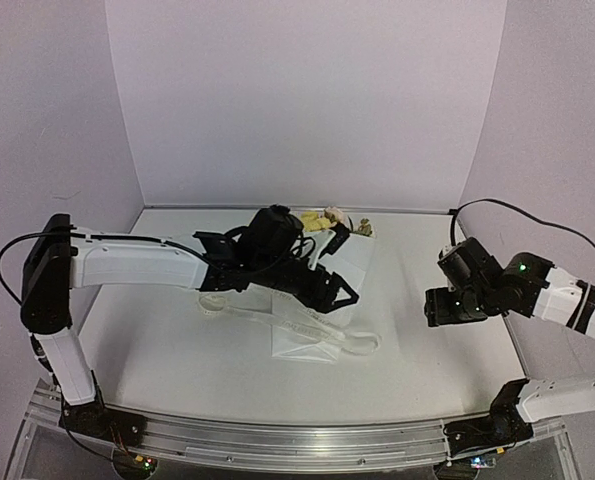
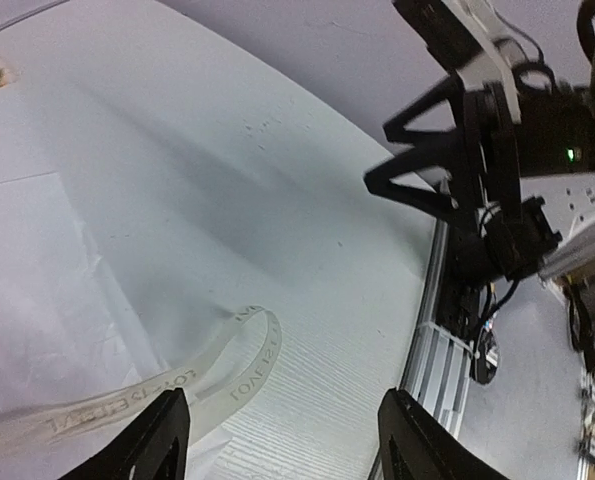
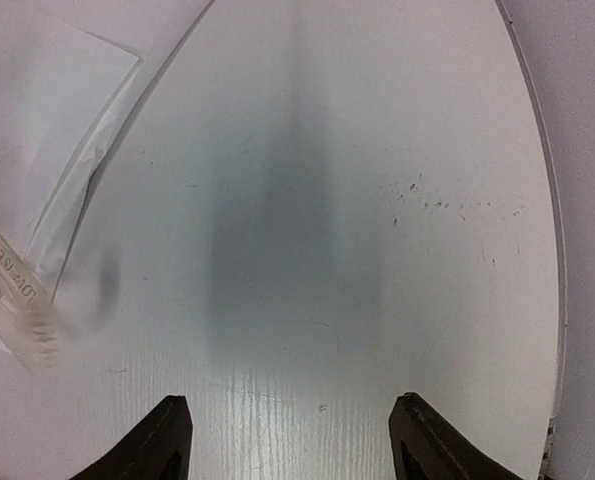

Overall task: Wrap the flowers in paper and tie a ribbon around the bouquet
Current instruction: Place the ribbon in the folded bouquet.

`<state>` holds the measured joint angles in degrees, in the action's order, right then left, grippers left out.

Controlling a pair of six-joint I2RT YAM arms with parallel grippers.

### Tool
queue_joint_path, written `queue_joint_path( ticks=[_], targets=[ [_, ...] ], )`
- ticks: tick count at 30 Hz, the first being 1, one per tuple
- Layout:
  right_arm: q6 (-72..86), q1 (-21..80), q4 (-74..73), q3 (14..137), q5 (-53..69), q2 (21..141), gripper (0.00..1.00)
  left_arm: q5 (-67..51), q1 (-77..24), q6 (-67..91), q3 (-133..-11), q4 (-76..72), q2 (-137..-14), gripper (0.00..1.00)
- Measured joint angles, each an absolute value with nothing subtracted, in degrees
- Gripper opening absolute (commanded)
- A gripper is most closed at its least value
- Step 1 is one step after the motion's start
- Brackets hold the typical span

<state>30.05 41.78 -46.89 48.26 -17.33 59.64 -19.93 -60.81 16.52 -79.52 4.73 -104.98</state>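
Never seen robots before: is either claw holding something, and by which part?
Nothing held: left gripper and right gripper both stand open; the ribbon lies loose.

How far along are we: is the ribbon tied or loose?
Loose: ribbon lies across the bouquet, ends trailing on the table; no knot discernible.

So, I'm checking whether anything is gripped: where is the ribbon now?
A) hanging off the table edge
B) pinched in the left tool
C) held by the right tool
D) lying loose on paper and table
D: the ribbon lies slack on the paper and table; the left tool and right tool both stand open, empty.
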Motion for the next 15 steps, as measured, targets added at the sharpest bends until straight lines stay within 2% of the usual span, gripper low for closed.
queue_joint_path(
  ticks=[4, 7, 15],
  targets=[
    [28.45, 41.78, -47.06, 51.11, -13.59, 63.54, 0.72, -11.28, -56.87, 23.14, -73.34, 5.47, -97.37, 0.61],
    [27.6, 41.78, -46.61, 53.12, -10.96, 65.87, 0.72, -3.19, -50.03, 30.58, -69.42, 8.1, -92.13, 0.59],
    [26.44, 41.78, -45.17, 54.89, -6.13, 68.78, 0.71, 10.58, -29.93, 46.59, -54.19, 16.84, -85.52, 0.6]
  ],
)
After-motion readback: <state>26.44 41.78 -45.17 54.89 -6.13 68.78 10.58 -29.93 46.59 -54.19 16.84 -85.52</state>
